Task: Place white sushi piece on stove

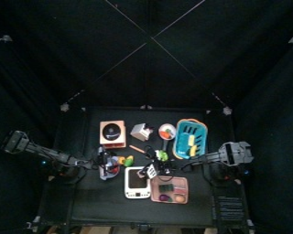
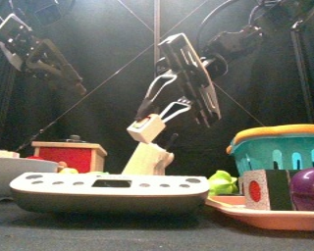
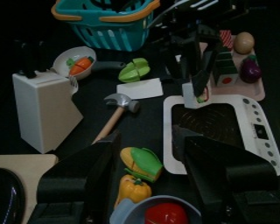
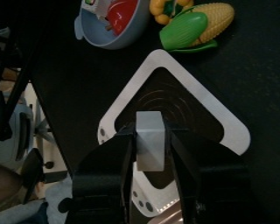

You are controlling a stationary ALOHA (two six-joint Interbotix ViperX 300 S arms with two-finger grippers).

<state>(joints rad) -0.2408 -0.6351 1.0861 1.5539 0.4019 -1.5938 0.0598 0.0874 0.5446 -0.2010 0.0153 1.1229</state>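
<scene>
My right gripper (image 2: 153, 123) is shut on the white sushi piece (image 2: 149, 127), a small white block that hangs above the white cooktop (image 2: 107, 191). In the right wrist view the piece (image 4: 150, 140) sits between the jaws over the cooktop's square plate (image 4: 178, 109). The stove (image 1: 113, 132), an orange-brown block with a black burner, stands at the back left of the table, apart from the piece. My left gripper (image 3: 149, 179) is open with nothing held, hovering over the left side of the table near the stove's edge (image 3: 20, 171).
A white block (image 1: 140, 131), a carrot plate (image 1: 168, 132) and a teal basket (image 1: 190, 137) line the back. A pink tray (image 1: 171, 190) lies at the front right. A toy hammer (image 3: 116, 109), a bowl (image 4: 113, 19) and vegetable pieces (image 3: 143, 162) lie near the cooktop.
</scene>
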